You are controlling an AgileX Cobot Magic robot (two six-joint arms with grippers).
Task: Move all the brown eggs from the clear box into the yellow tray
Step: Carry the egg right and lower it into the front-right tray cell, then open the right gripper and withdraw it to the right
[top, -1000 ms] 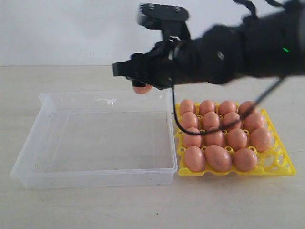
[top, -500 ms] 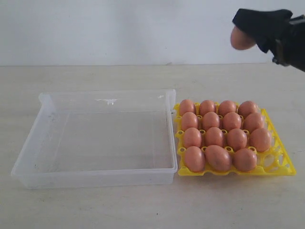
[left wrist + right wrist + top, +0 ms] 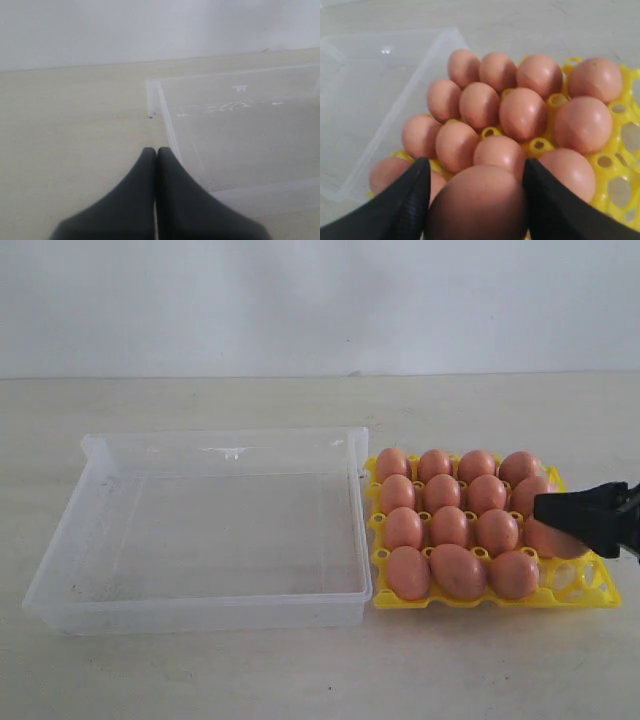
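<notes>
The clear box (image 3: pixel 60 570) holds no eggs, the yellow tray (image 3: pixel 600 597) is full of brown eggs (image 3: pixel 450 527) bar a few cups on the right, the right gripper (image 3: pixel 560 516) hangs just above it clamped on the last egg (image 3: pixel 477 205), and the left gripper (image 3: pixel 156 167) is pinched together beside the box.

My left end effector (image 3: pixel 156 155) is matte black all over. It has two smooth fingers (image 3: pixel 125 200), broad at the root, whose outer edges sweep inward in a curve to narrow, rounded tips. My right end effector (image 3: pixel 475 167) is the same plain black, with thick fingers, softly rounded edges and a dull sheen. In the exterior view my right end effector (image 3: pixel 565 515) shows as a dark, tapering wedge.
</notes>
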